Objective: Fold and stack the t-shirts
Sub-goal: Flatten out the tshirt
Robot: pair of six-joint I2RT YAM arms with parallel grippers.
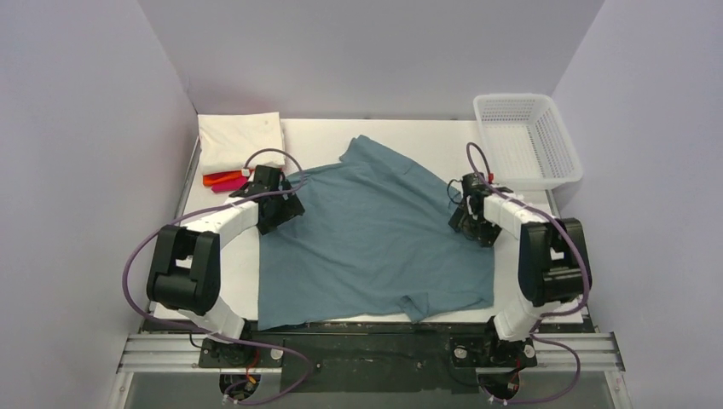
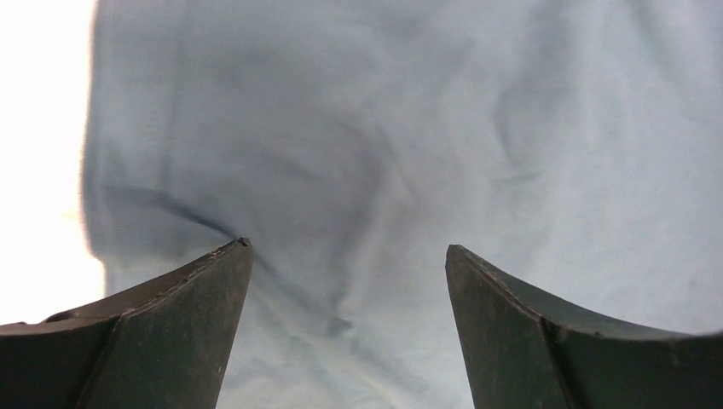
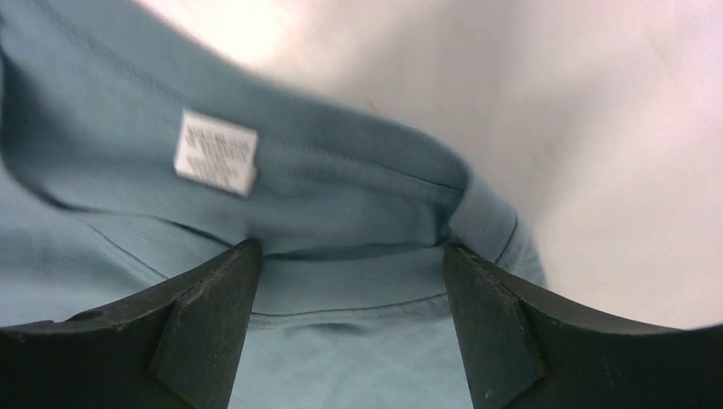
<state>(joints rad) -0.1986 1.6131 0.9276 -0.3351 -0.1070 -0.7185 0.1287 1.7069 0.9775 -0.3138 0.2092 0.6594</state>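
A dusty teal-blue t-shirt [image 1: 375,239] lies spread and rumpled over the middle of the white table. My left gripper [image 1: 281,207] is at the shirt's left edge; in the left wrist view [image 2: 348,249] its jaws stand wide apart over wrinkled cloth [image 2: 384,145]. My right gripper [image 1: 469,223] is at the shirt's right edge by the collar; in the right wrist view [image 3: 351,249] its jaws stand open over the neckband [image 3: 341,213], close to the white label [image 3: 216,152]. A folded cream-white shirt [image 1: 240,139] lies at the back left, with orange and pink-magenta cloth [image 1: 223,180] just in front of it.
A white plastic mesh basket [image 1: 527,139] stands at the back right. Grey walls close in the table on the left, back and right. Bare table [image 1: 324,132] shows behind the shirt, and a narrow strip to its left.
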